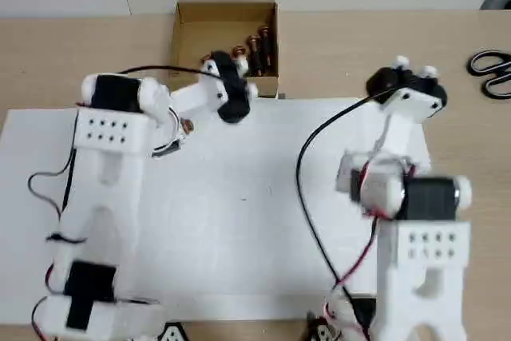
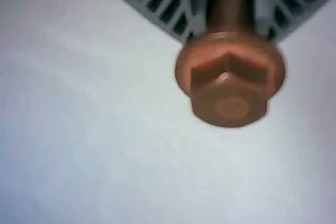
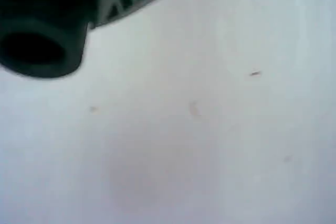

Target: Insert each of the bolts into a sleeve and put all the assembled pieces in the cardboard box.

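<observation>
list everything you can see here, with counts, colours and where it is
cardboard box: one, brown, on the table beyond the sheet
assembled pieces: at least three, copper bolts in dark sleeves, inside the box
bolt: one, copper, in the left hand, over the sheet
sleeve: one, black, at the right hand, over the sheet
sheet: one, white, under both arms
scissors: one pair, black, table's far right
table: one, light wood
left hand: grey, shut on the bolt's shaft
right hand: grey, holding the sleeve
</observation>
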